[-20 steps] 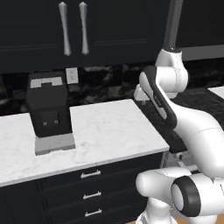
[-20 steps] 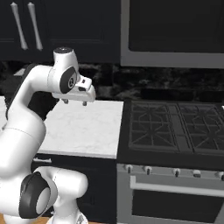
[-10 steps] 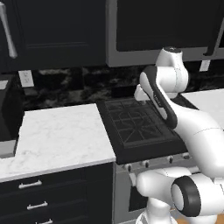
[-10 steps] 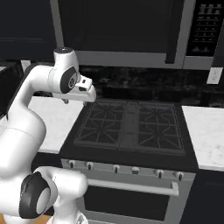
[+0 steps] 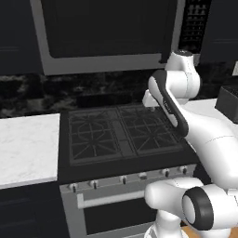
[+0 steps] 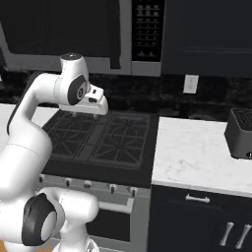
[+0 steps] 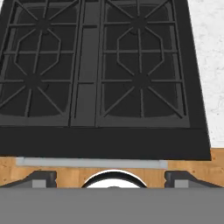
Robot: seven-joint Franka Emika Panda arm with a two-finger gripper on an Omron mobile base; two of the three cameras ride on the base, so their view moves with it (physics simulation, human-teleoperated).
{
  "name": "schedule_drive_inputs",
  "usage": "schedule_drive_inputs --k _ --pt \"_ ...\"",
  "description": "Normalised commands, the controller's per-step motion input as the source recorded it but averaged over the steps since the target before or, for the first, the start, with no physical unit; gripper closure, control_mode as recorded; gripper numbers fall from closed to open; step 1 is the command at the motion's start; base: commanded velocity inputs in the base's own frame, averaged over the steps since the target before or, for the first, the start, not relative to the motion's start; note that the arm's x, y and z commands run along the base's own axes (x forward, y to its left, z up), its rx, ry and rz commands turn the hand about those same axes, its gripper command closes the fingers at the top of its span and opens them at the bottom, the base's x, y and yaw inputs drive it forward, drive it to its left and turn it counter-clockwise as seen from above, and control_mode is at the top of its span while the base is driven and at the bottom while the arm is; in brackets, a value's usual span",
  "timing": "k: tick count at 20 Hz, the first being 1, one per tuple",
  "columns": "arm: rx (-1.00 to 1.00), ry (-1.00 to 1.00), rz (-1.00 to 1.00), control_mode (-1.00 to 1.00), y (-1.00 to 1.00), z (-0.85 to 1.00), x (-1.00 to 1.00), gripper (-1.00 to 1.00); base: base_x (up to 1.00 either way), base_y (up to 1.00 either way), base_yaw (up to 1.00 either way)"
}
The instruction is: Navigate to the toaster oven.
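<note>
Stove (image 5: 121, 135) with four burners, one microwave (image 5: 107, 35) above.

A black gas stove (image 5: 118, 135) with 2 grates is seen at centre, flanked by white marble counter (image 5: 25, 148) on the left. A silver-framed microwave (image 5: 107, 35) is mounted above. A dark boxy object (image 5: 229, 103) is cut off at the right edge.
</note>
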Motion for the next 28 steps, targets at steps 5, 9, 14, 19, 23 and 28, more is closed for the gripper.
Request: schedule_drive_inputs --k 5,9,14,19,23,28 --pt "0.0 0.0 0.0 1.0 0.0 0.0 0.0 -1.0 0.0 -1.0 0.05" --pt "0.0 0.0 0.0 1.0 0.0 0.0 0.0 -1.0 0.0 -1.0 0.03" --pt "0.0 0.0 0.0 1.0 0.0 0.0 0.0 -1.0 0.0 -1.0 0.01" --pt "0.0 0.0 0.0 1.0 0.0 0.0 0.0 -1.0 0.01 -1.0 0.02" --pt "0.0 0.0 0.0 1.0 0.0 0.0 0.0 -1.0 0.03 -1.0 0.02" --pt "0.0 0.0 0.0 1.0 0.0 0.0 0.0 -1.0 0.06 -1.0 0.01"
